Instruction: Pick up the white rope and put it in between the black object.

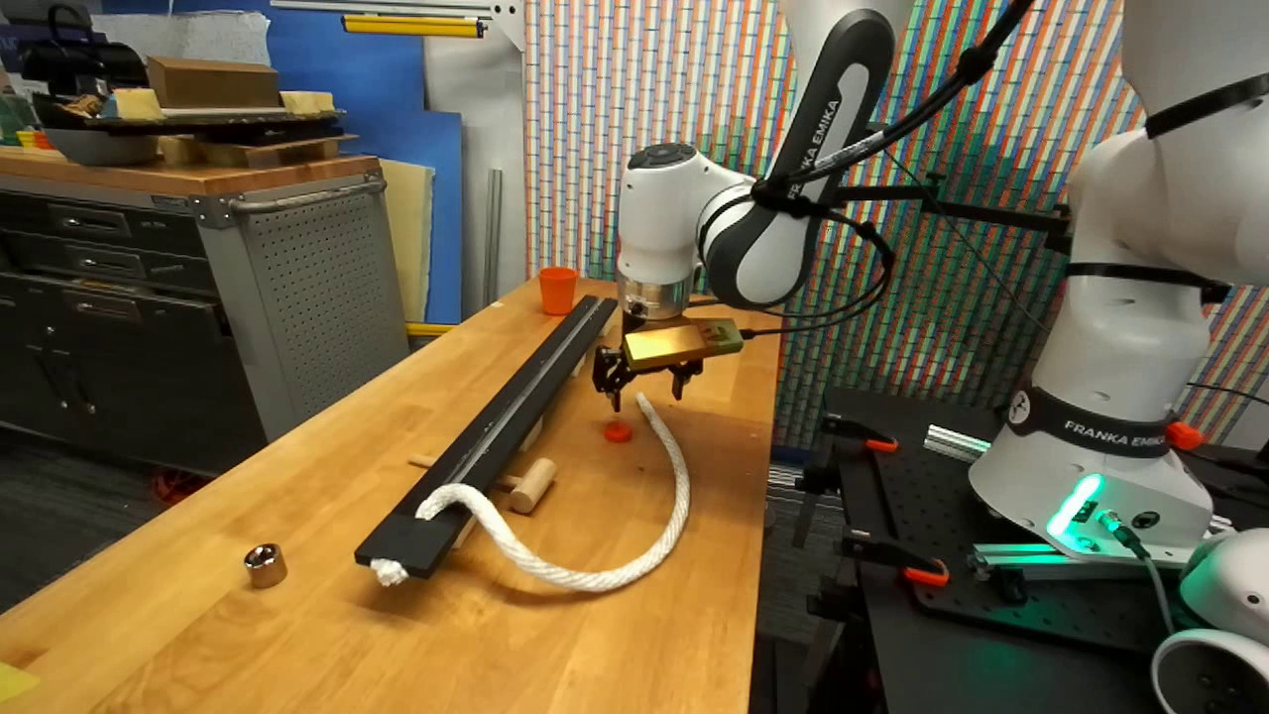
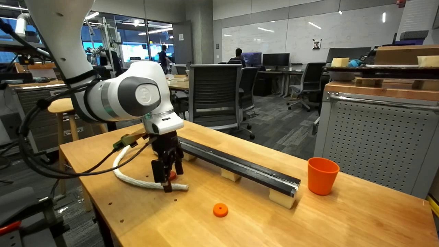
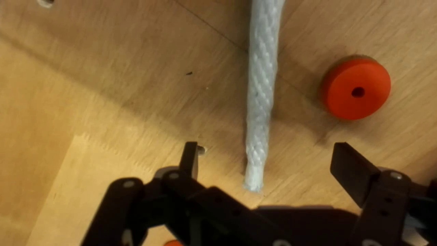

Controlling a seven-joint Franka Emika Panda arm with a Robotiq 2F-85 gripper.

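The white rope (image 1: 684, 486) lies in a curve on the table. Its near end enters the near end of the black rail (image 1: 525, 397), and a frayed tip pokes out there. Its free end lies on the table, also in view here (image 2: 180, 187). The rail also shows in an exterior view (image 2: 236, 163), raised on wooden blocks. My gripper (image 1: 646, 397) is open and empty above the rope's free end. In the wrist view the rope (image 3: 262, 85) lies between the spread fingers (image 3: 265, 147), its tip nearer the left finger, touching neither.
Orange discs lie on the table, one beside the rope (image 3: 358, 89) and one farther off (image 2: 220, 210). An orange cup (image 2: 321, 175) stands by the rail's far end. A wooden peg (image 1: 535, 486) lies beside the rail. A metal ring (image 1: 265, 565) sits near the rail's near end.
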